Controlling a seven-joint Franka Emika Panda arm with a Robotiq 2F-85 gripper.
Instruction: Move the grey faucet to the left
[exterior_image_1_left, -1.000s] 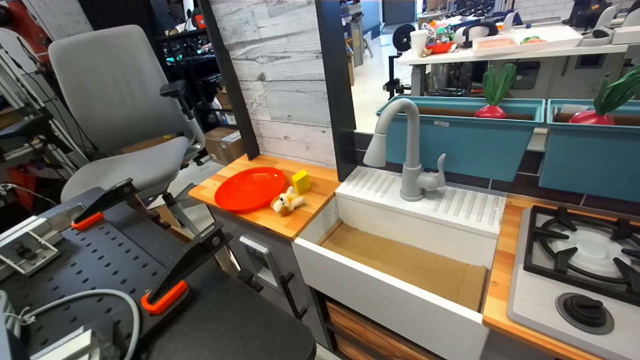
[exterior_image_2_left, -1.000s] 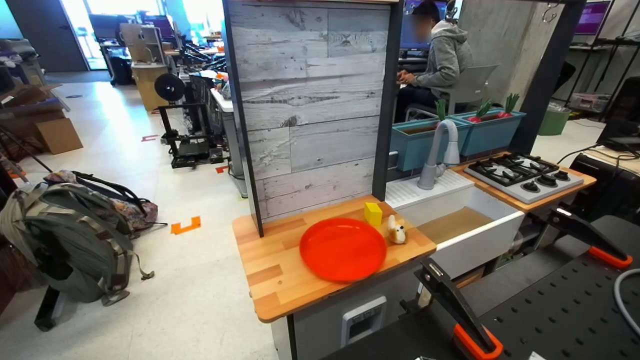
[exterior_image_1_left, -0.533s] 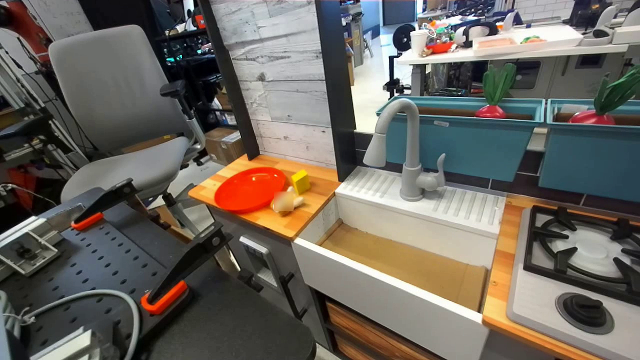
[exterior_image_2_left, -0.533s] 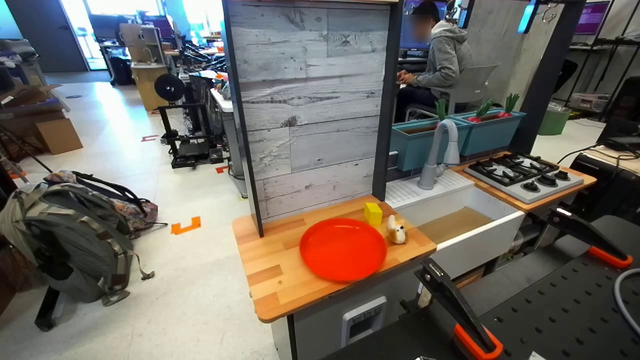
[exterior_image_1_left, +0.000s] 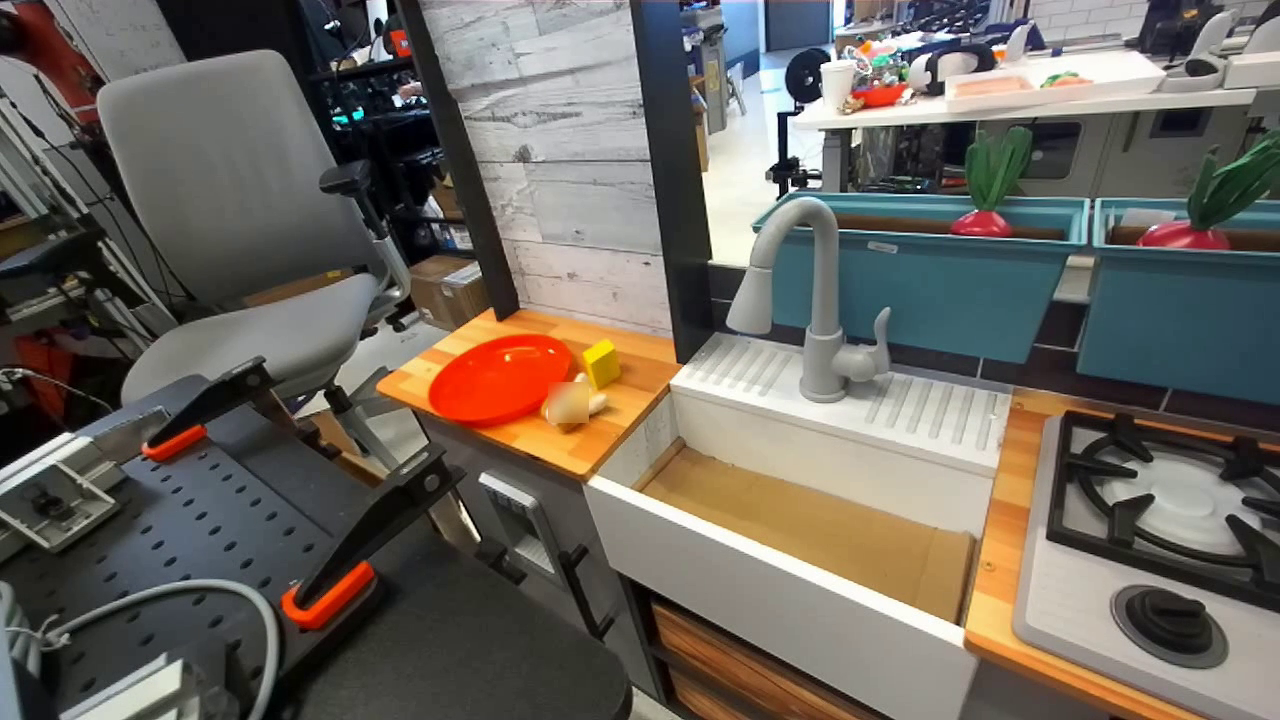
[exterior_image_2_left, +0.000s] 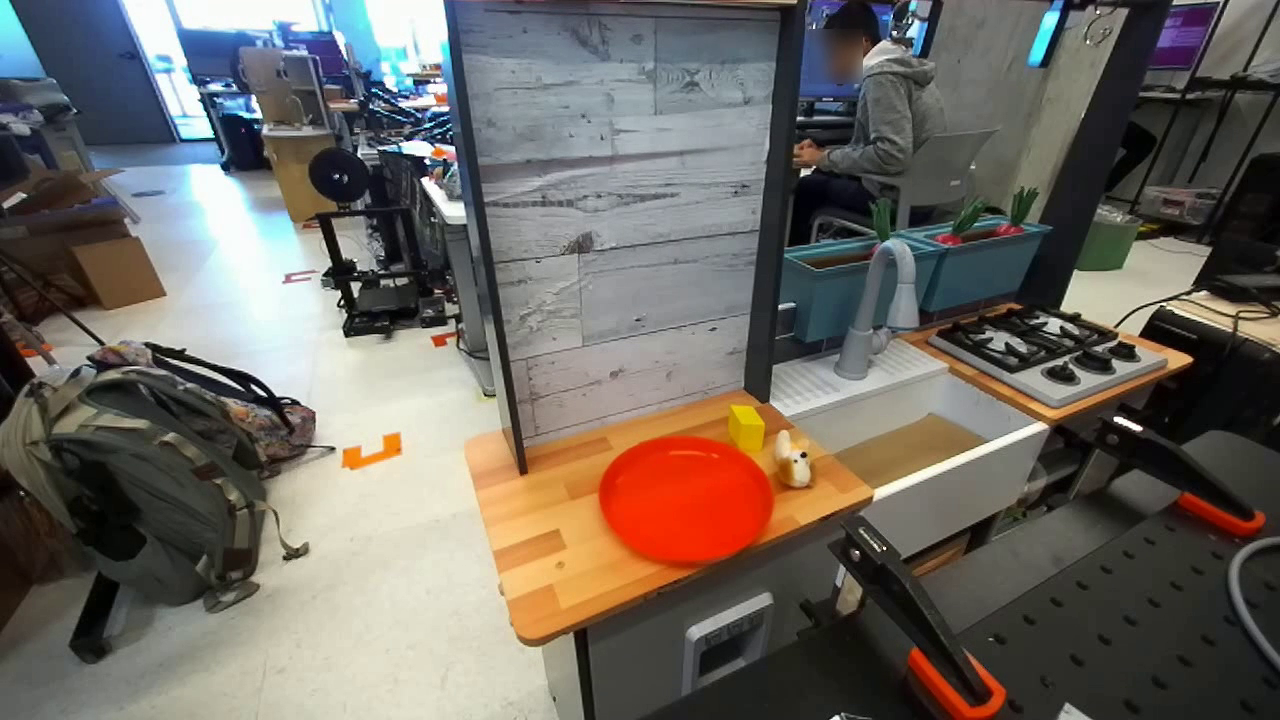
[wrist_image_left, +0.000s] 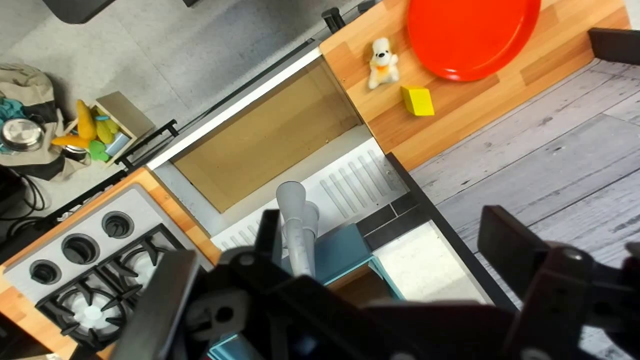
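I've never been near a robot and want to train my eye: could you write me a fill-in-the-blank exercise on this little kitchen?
The grey faucet stands ____ the white sink basin and the teal planters.
The block near the toy dog is ____ in colour.
In the wrist view, the number of knobs showing on the stove is ____.
In that same view, the gripper stands ____, not shut.

Missing words: between; yellow; three; open.

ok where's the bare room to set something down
Bare: the cardboard inside the white sink, the ribbed ledge flanking the grey faucet, and the wooden counter past the red plate, away from the sink. Crowded: the counter's sink end, where yellow block and toy dog sit.
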